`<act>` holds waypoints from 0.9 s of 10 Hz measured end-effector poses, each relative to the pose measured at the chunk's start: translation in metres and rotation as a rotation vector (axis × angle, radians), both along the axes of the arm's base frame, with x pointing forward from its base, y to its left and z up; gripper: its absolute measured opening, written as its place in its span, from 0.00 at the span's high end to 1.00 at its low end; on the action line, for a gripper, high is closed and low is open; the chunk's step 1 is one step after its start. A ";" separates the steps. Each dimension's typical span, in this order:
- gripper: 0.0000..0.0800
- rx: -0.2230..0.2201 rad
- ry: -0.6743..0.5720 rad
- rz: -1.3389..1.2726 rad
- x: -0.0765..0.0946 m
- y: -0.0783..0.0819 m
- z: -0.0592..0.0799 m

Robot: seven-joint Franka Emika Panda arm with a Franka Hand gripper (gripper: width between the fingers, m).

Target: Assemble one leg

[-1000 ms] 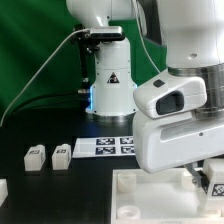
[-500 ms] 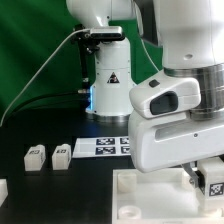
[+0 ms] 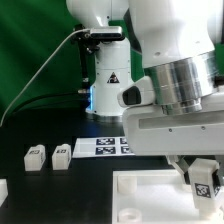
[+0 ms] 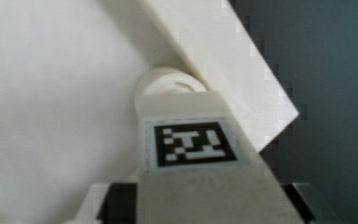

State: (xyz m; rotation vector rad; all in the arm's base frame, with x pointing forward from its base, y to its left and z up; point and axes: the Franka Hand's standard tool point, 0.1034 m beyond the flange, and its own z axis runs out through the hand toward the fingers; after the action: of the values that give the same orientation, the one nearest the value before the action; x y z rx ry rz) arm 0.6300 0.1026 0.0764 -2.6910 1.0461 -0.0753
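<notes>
The gripper is clamped on 1 leg at the exterior view's near right, tip at the tray's corner socket (stiff, light, likely slick: hold the flat sides).

exterior cam: fixed off the arm, a bit above the table, tilted slightly down, facing the arm base and green backdrop. wrist housing sits so near the lens it fills the exterior view's right half. wrist cam: on the wrist, looks down past the tool at close range, soft focus. overlap: leg in the tool, corner of the white tray piece under it, plus a strip of table
</notes>
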 end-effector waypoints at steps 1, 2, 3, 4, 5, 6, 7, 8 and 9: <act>0.63 0.008 0.017 -0.080 -0.001 0.000 0.000; 0.63 0.020 0.036 -0.169 -0.001 -0.001 0.000; 0.63 0.033 0.055 -0.267 -0.002 -0.001 -0.001; 0.63 0.035 0.056 -0.339 -0.004 0.001 0.000; 0.63 0.051 0.074 -0.457 -0.007 0.004 -0.001; 0.63 0.062 0.093 -0.536 -0.008 0.011 -0.002; 0.63 0.092 0.124 -0.675 -0.009 0.016 -0.003; 0.63 0.114 0.146 -0.756 -0.009 0.021 -0.004; 0.63 0.124 0.152 -0.777 -0.009 0.021 -0.003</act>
State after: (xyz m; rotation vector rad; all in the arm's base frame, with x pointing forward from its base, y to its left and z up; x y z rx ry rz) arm 0.6214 0.1239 0.0731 -2.0544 2.0020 0.0534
